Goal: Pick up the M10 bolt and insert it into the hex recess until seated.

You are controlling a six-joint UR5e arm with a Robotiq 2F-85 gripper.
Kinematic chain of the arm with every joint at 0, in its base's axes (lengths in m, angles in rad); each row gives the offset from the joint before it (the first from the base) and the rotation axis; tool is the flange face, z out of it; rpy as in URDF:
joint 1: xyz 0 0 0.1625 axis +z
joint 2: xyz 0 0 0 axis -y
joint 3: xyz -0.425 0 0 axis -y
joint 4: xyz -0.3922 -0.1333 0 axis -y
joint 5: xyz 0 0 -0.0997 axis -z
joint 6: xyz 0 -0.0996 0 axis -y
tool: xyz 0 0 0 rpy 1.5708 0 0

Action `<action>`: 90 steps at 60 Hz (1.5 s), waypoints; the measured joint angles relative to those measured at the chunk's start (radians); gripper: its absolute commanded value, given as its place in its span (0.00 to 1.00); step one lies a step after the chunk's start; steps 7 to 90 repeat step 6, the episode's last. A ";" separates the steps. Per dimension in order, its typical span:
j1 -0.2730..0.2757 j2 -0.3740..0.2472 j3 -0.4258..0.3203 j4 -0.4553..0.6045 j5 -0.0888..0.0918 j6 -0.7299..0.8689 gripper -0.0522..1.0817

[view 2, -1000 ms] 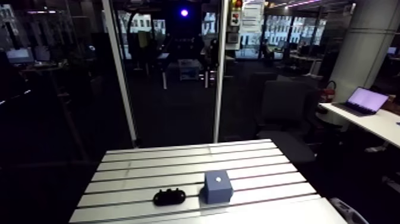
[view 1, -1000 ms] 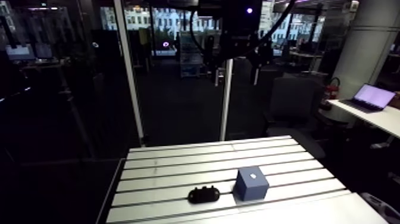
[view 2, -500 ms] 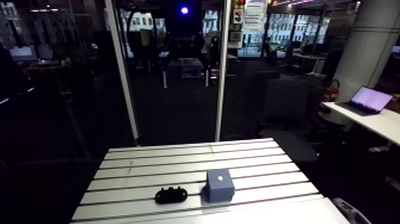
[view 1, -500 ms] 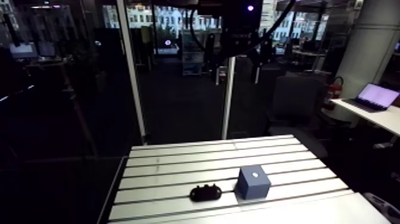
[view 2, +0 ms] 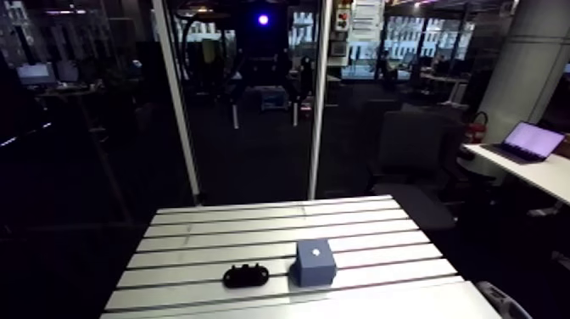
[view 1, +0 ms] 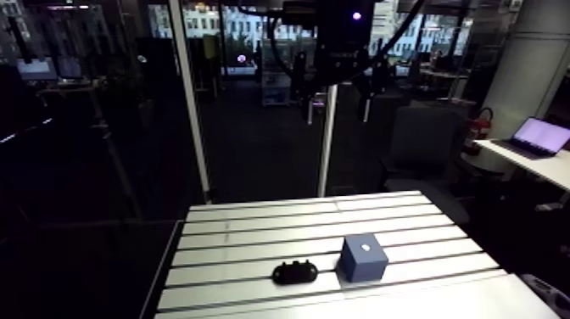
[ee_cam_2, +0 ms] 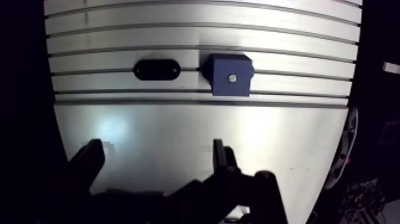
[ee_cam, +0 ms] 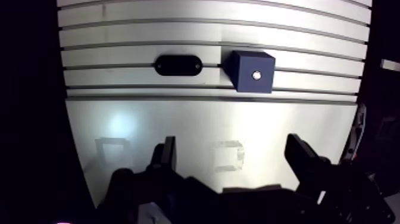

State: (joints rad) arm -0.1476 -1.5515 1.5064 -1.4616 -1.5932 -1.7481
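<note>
Two things on the counter [ee_cam: 149, 30]: blue block [ee_cam: 253, 65] with a silvery spot [ee_cam: 256, 75] on top, probably the bolt; black oblong piece [ee_cam: 178, 64] to its left. The pincer [ee_cam: 232, 146], apart and empty, should centre over the spot first.

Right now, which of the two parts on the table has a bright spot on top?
The blue block, a cube; the flat black oblong piece beside it shows no such spot.

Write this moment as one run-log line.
fingers: open, empty, above table | blue block: beside black oval piece, apart
</note>
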 measured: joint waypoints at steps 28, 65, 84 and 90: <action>0.000 0.004 0.002 -0.001 -0.001 0.000 0.05; 0.000 0.004 0.002 -0.001 -0.001 0.000 0.05; 0.000 0.004 0.002 -0.001 -0.001 0.000 0.05; 0.000 0.004 0.002 -0.001 -0.001 0.000 0.05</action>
